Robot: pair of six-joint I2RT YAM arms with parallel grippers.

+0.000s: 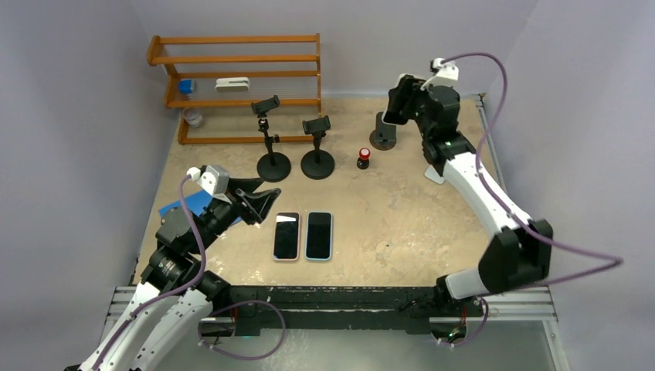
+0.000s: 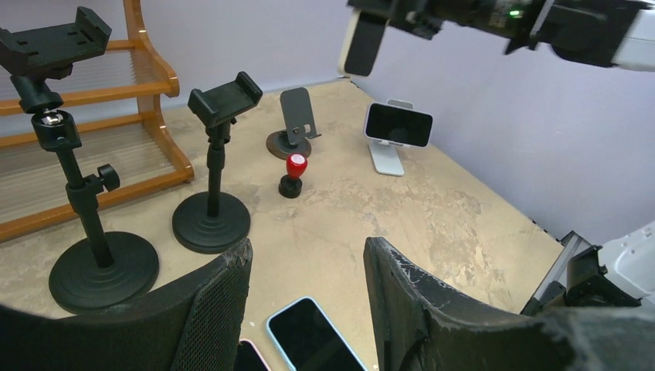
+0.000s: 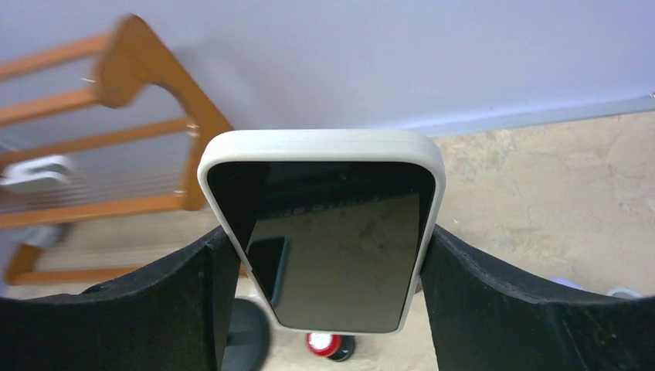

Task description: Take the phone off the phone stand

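Observation:
My right gripper [image 1: 398, 104] is shut on a white-cased phone [image 3: 332, 232] and holds it in the air above the empty dark grey phone stand [image 1: 384, 131] at the back of the table. In the left wrist view the held phone [image 2: 363, 42] hangs well above that stand [image 2: 293, 116]. Another phone [image 2: 398, 125] sits sideways on a white stand [image 2: 386, 158] to the right. My left gripper [image 1: 259, 202] is open and empty, high over the table near two phones lying flat, one pink-cased [image 1: 286, 236] and one blue-cased [image 1: 318, 235].
Two tall black clamp stands [image 1: 273, 158] [image 1: 317, 154] stand empty at the middle back. A small red-topped knob [image 1: 363, 158] sits beside them. A wooden rack [image 1: 235, 77] fills the back left. A blue sheet [image 1: 181, 207] lies under my left arm.

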